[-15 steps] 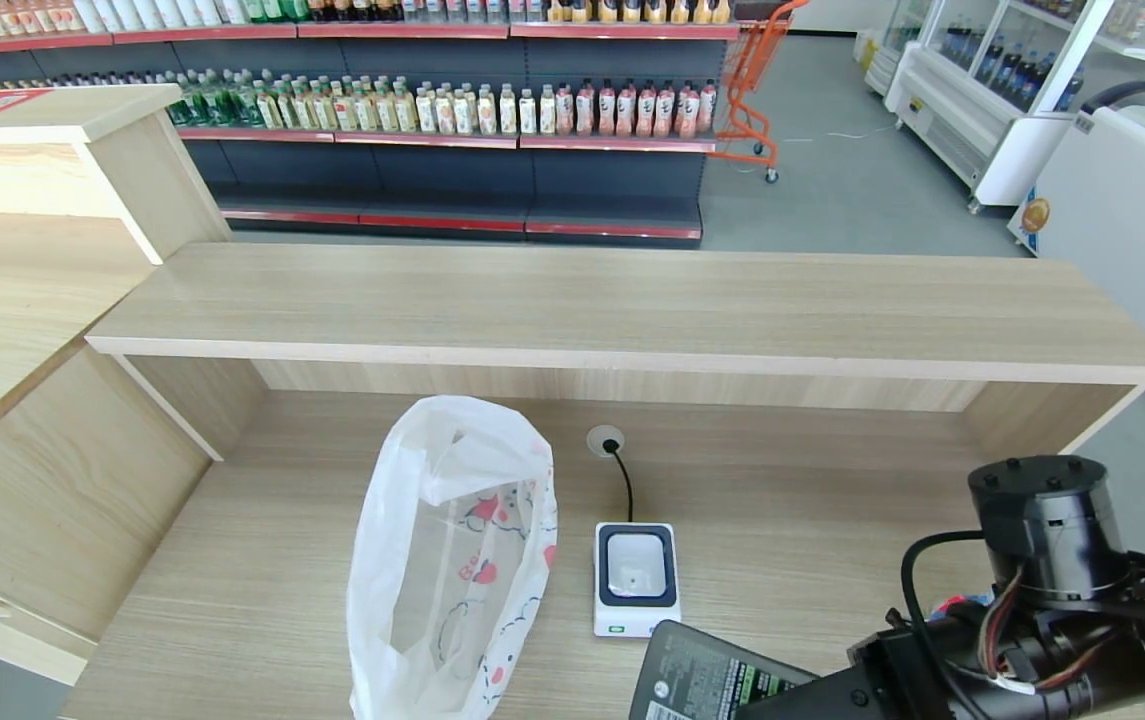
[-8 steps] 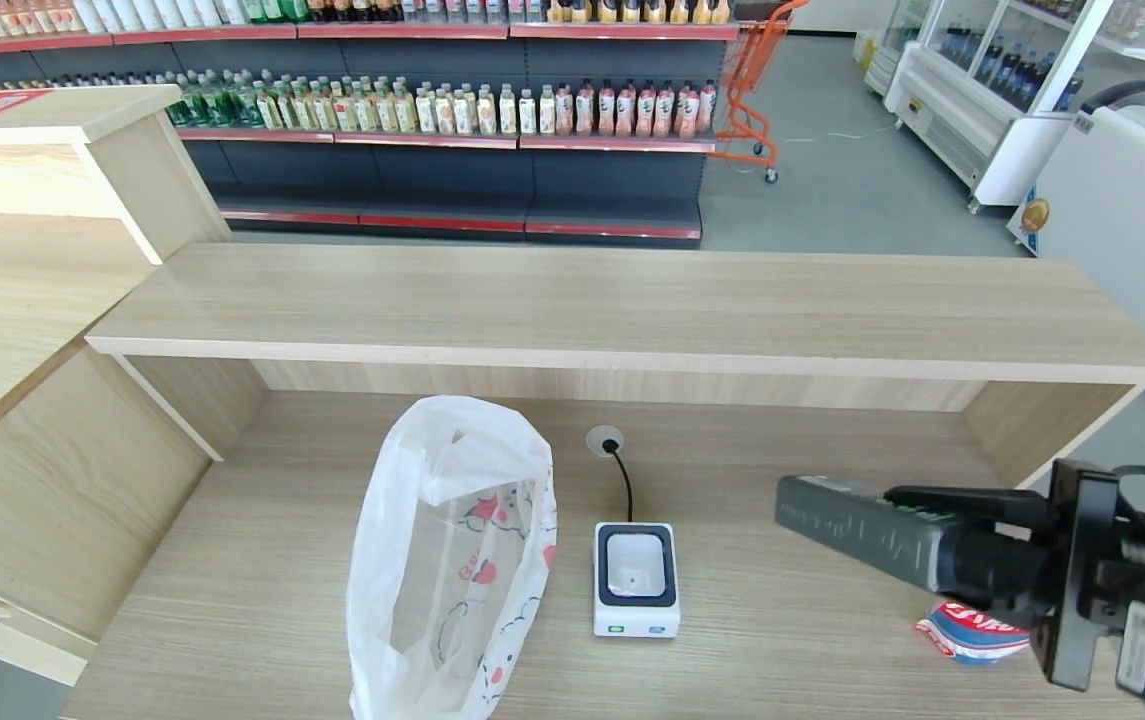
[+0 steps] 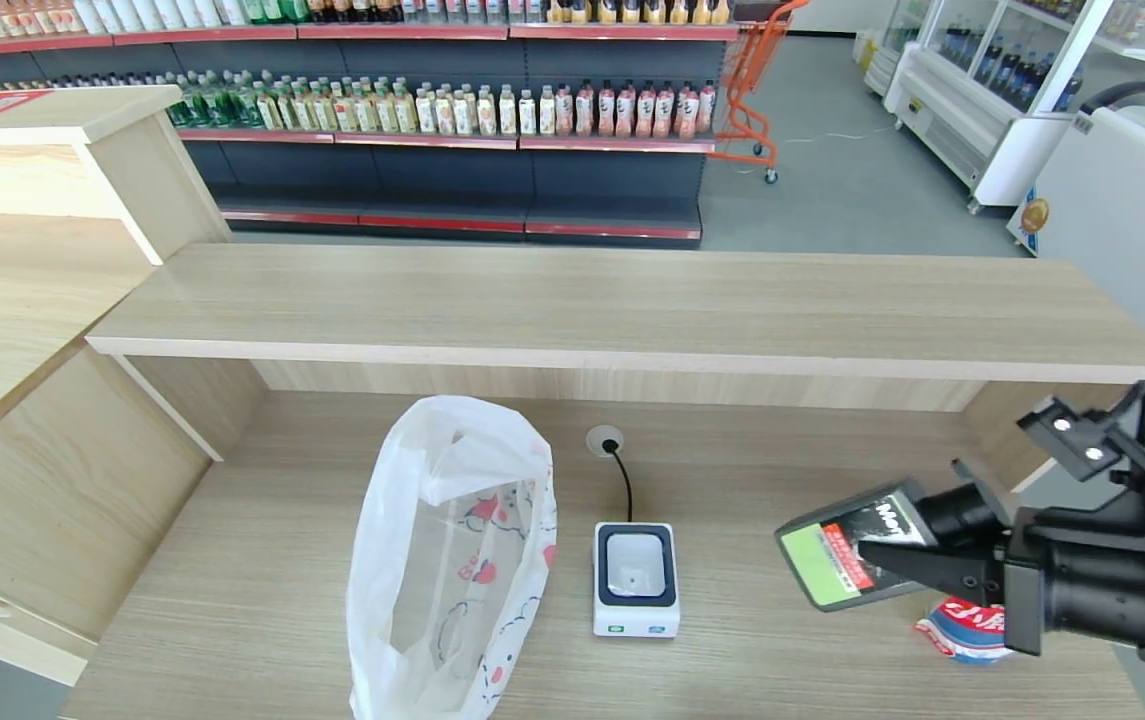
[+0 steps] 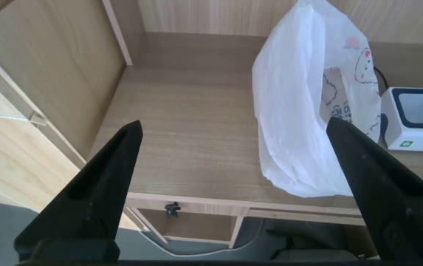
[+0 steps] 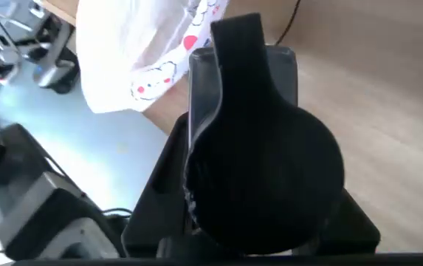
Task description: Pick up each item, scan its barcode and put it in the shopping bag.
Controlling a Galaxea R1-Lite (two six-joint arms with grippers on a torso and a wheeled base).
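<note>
My right gripper (image 3: 894, 562) is shut on a dark flat box (image 3: 840, 558) with a green and red label, held in the air to the right of the scanner (image 3: 636, 578). The label face is turned up towards the head camera. In the right wrist view a black finger (image 5: 237, 52) lies across the box (image 5: 281, 70), with the bag (image 5: 141, 63) beyond. The white shopping bag (image 3: 452, 560) stands open to the left of the scanner. My left gripper (image 4: 233, 192) is open and holds nothing, above the counter's near edge, with the bag (image 4: 314, 111) and scanner (image 4: 415, 118) ahead of it.
A red, white and blue packet (image 3: 967, 628) lies on the counter below the right arm. The scanner's black cable (image 3: 624, 480) runs to a hole in the desk. A raised wooden counter ledge (image 3: 632, 310) borders the far side, and a side wall (image 3: 62, 490) closes the left.
The right arm has moved the box away from the scanner, swung it to the right and turned it so that the label face shows. The bag and scanner have stayed put.
</note>
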